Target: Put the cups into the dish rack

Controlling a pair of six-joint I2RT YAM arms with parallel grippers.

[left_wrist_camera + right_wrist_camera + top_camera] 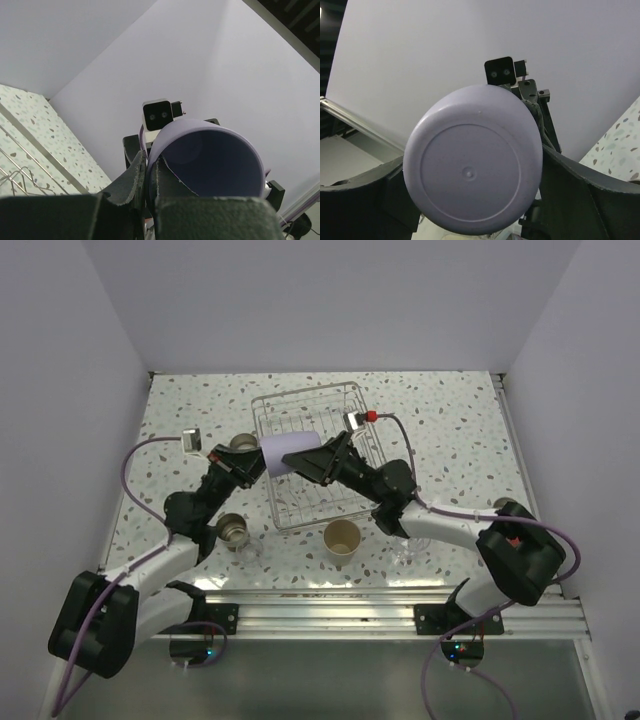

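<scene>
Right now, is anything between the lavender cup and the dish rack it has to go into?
Nothing visible does. The lavender cup hangs sideways over the dish rack, with the left pincer pinching its rim and the right pincer straddling its base. No other cup shows in the wire beneath it.

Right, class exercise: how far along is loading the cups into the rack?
Done: nothing yet; no cup visibly sits in the rack. In hand: the lavender cup, on its side above the rack, rim pinched by the left gripper, the right gripper straddling its base, grip unclear. Left: three steel cups, a tumbler and two glasses stand on the table.
</scene>
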